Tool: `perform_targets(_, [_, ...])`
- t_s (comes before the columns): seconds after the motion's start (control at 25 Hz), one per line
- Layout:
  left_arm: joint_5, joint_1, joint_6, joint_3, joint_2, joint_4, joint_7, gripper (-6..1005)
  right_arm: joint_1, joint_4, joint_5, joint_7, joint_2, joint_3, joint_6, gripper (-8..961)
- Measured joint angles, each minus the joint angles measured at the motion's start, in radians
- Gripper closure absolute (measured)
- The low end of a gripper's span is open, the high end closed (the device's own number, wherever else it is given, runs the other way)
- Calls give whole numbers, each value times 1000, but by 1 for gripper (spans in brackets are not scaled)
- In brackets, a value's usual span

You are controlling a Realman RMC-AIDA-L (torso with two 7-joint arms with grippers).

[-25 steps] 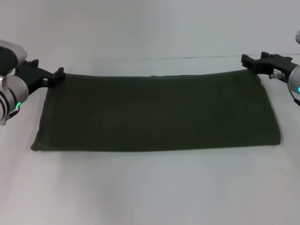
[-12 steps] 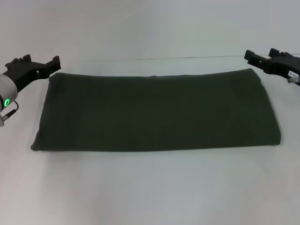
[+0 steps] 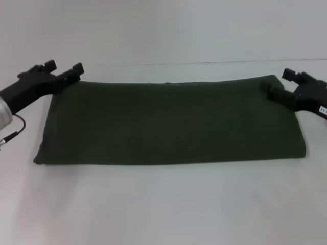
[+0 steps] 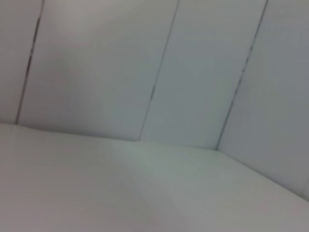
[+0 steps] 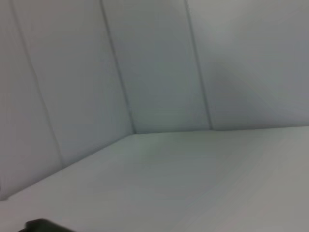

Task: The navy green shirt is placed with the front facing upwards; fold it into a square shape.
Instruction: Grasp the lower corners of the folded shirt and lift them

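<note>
A: What has moved since a second ago?

B: Both grippers. Then they stood at the two far corners of the navy green shirt [image 3: 171,122], and half a second ago they had drawn back outward from it. Now the left gripper [image 3: 65,73] is again at the far left corner of the shirt, and the right gripper [image 3: 278,87] has come in over the right short edge, a little nearer than the far right corner. The shirt itself has not shifted.

A: Start from the near side. How does the shirt lie?

B: It lies flat on the white table [image 3: 163,204] as one long dark band, its near long edge straight and closed. No sleeves, no collar and no letters are visible, so I judge that the lengthwise folds are done.

A: And farther back?

B: The far long edge is also even, with the grippers at its two ends. The left gripper has its fingers apart and holds nothing. The right one also looks parted, above or touching the cloth; I cannot tell which.

A: What is left?

B: The band is still much wider than deep. I think one or two folds across, end toward end, are needed for a square.
</note>
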Motion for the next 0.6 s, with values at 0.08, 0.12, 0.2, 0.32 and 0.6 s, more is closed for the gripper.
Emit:
perform_targets(0.08, [29,19,34,1,0,17,-26,109,-14,0,0,-6,0,-15,-34,17])
perform_targets(0.12, [51,26,57,1,1,27,-43,109,-20,0,0,-9,0,-21,-47,18])
perform_targets(0.2, [83,42,100,-2,3,47,-77,109,-27,0,-1,-10,2,-26,-59,19])
perform_targets(0.32, [108,67,172,-5,4,94,-156,110,-32,4,-1,-10,6,-29,-68,20])
perform_targets(0.6, [175,113,158,-4,0,180,-355,111,-37,10,-1,6,8,-88,-76,22])
